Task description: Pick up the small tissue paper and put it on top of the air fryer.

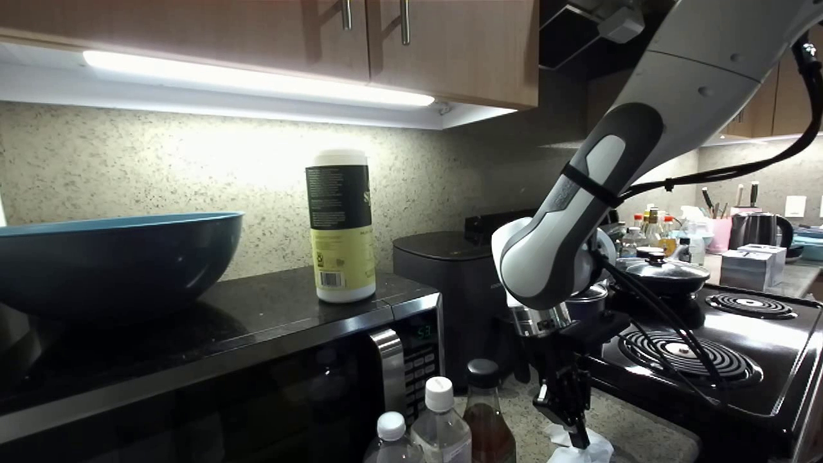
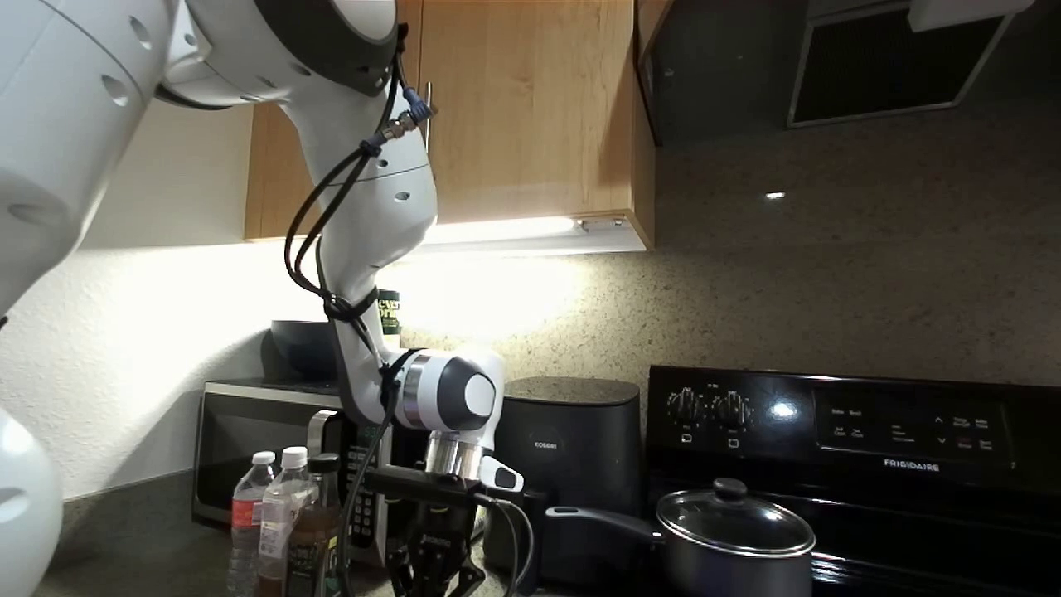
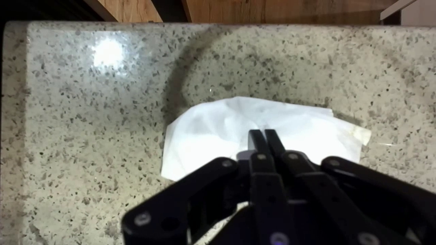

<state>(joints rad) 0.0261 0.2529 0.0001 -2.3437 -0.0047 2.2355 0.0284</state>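
One robot arm (image 2: 377,215) stood in a bent pose above the countertop (image 3: 95,146). In an exterior view its pale forearm (image 1: 675,96) entered from the upper right and slanted downward to the left, as far as the rounded wrist joint (image 1: 527,270), under which a metal collar (image 1: 543,319) was seen. Black cables (image 1: 815,96) ran along the arm, tied to it with a dark strap (image 1: 590,185). From the collar the gripper (image 3: 263,132) hung downward, only a little tilted, and in the wrist view its two fingers (image 3: 255,141) were close together, clamped, as it appeared, on the small tissue paper (image 3: 211,129), for the creases of it met at their tips. This paper was white and crumpled, and it was low at the countertop, toward the near edge; whether it lay on the surface or was slightly raised, I could not tell. The air fryer (image 2: 572,464) stood farther back, its flat top well above the paper, and in both exterior views the wrist joint covered some part of its side. To the left of the gripper were three bottles (image 1: 443,434), which stood upright before the microwave (image 1: 257,392); to the right was the black stove (image 1: 765,347) with its coils.
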